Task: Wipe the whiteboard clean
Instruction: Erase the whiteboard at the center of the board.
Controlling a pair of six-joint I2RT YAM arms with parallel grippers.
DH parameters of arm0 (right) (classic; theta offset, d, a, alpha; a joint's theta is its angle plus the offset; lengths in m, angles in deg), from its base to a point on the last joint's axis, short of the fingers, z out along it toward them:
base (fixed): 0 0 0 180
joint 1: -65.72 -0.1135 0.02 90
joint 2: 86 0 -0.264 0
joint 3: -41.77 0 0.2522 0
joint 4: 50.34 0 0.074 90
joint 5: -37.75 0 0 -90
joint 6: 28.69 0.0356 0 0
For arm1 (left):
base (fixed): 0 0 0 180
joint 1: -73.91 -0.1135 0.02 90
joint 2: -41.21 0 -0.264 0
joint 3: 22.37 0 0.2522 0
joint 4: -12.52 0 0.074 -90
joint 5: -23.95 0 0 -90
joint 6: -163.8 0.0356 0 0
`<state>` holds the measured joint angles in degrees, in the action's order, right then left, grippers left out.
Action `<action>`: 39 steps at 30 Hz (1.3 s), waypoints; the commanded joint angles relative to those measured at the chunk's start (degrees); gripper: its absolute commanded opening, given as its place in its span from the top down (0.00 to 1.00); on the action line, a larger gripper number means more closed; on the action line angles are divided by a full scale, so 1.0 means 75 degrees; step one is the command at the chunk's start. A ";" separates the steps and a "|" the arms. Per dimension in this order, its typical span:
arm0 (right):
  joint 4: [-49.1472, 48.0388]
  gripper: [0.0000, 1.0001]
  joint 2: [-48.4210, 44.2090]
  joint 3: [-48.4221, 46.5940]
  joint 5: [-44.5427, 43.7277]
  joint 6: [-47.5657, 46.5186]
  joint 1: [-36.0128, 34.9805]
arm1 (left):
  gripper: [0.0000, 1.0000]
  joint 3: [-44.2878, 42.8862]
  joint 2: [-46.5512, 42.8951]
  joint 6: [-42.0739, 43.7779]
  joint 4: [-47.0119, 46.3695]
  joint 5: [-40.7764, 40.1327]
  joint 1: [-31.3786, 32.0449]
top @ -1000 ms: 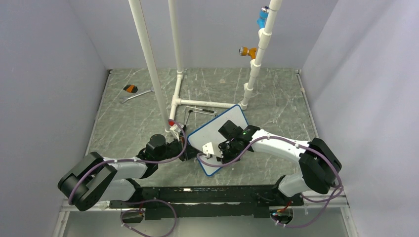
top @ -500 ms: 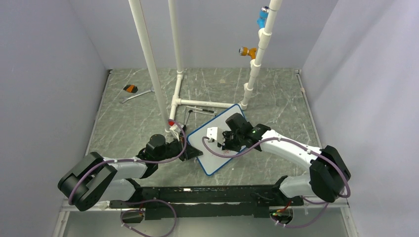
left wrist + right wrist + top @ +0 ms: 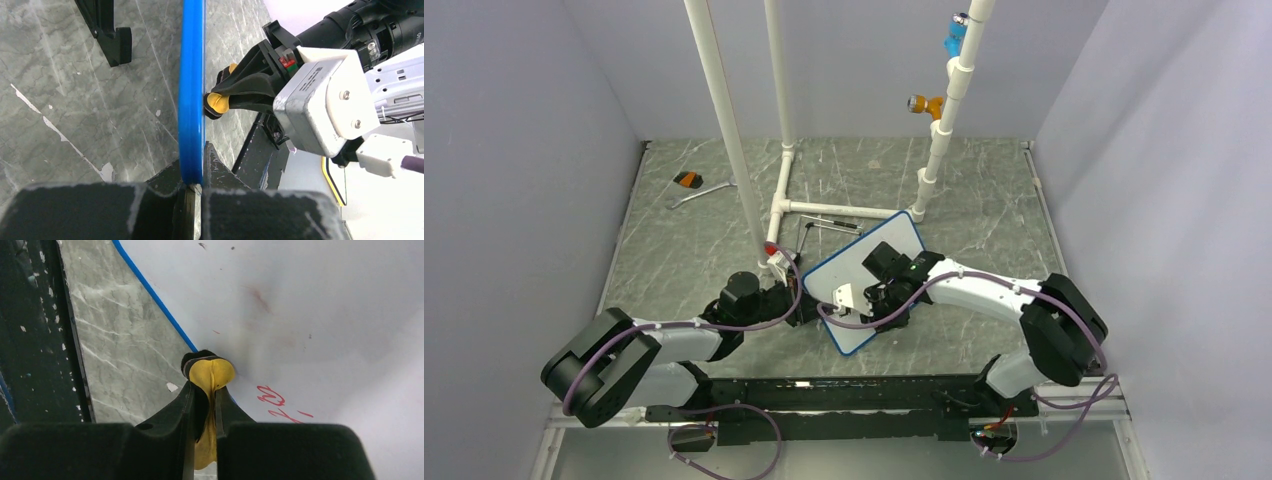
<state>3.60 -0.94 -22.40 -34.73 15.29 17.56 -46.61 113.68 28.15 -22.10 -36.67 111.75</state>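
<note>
The whiteboard [image 3: 849, 268], white with a thin blue frame, stands tilted in the middle of the table. My left gripper [image 3: 810, 307] is shut on its left blue edge [image 3: 192, 90], clamped at the jaw tips [image 3: 196, 186]. My right gripper [image 3: 876, 302] is shut on a small yellow eraser pad [image 3: 210, 374] and presses it on the board face [image 3: 310, 315] close to the blue frame [image 3: 155, 295]. Red handwriting [image 3: 272, 396] remains just right of the pad. Faint red smudges show higher on the face. The pad also shows in the left wrist view [image 3: 218, 101].
A white pipe frame [image 3: 779, 200] stands right behind the board, with a thin metal rod [image 3: 834, 225] at its base. A wrench [image 3: 699, 193] and an orange-black tool [image 3: 688, 180] lie far left. A black board foot [image 3: 112, 35] rests on the grey marble table.
My right gripper swept with the pad up toward the board's far part, then back down to its near right edge. The left gripper held the frame still.
</note>
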 commanded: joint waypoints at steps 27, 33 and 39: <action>-0.0543 1.00 -0.0062 -0.0103 -0.0437 0.0199 0.0322 | 1.00 -0.0170 -0.0089 -0.0130 -0.0542 0.0899 0.0161; -0.2237 1.00 -0.0942 0.0171 -0.1091 0.1549 0.0791 | 1.00 -0.0195 0.0019 -0.0148 -0.0624 0.0922 0.0175; -0.1778 1.00 -0.0780 0.0137 -0.1010 0.1172 0.0998 | 1.00 -0.0229 0.0026 -0.0139 -0.0586 0.0922 0.0209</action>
<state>-5.29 -7.59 -20.50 -40.37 25.06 24.27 -46.65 114.14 27.85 -23.59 -36.56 111.75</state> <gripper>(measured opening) 0.139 0.072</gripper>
